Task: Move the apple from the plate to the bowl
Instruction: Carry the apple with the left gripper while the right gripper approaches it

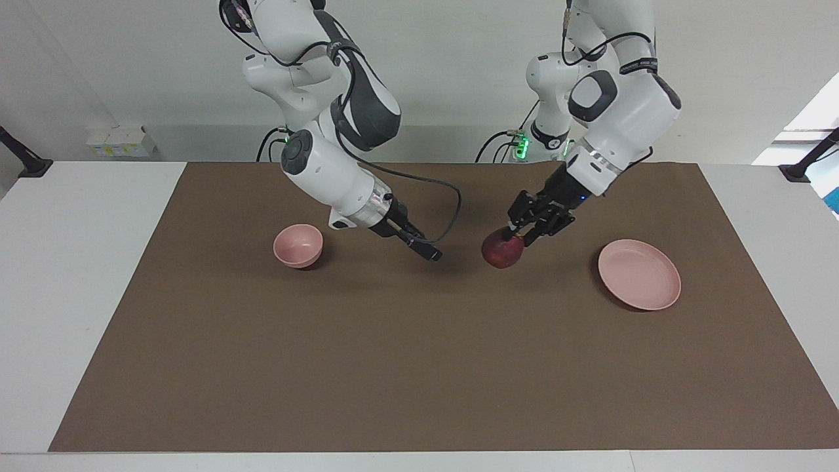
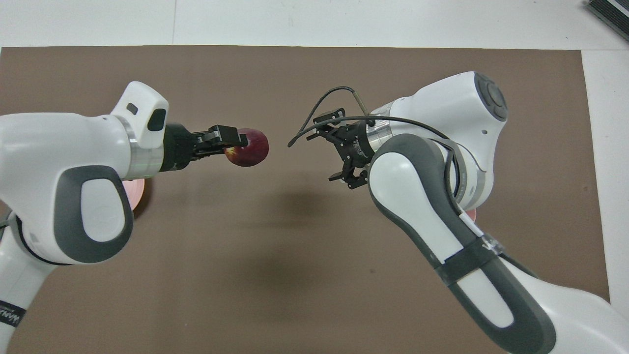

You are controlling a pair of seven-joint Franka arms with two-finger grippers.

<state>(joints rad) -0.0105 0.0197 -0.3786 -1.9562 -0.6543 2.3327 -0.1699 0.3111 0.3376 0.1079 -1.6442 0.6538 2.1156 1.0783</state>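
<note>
1. The left gripper (image 1: 518, 237) is clamping the apple (image 1: 503, 251) between closed fingers, carrying it over the brown mat (image 1: 419, 367) between the plate (image 1: 639, 274) and the bowl (image 1: 298, 245), closer to the plate.
2. The plate is sitting empty toward the left arm's end (so the pickup looks done).
3. The right gripper (image 1: 426, 252) is hanging over the mat between apple and bowl, probably waiting for a handover; fingers spread wide.
4. The bowl is standing empty, well apart from the apple.

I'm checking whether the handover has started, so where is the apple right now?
The apple is off the plate, held in the left claw over the brown mat mid-table, between plate and bowl, facing the right claw.
</note>
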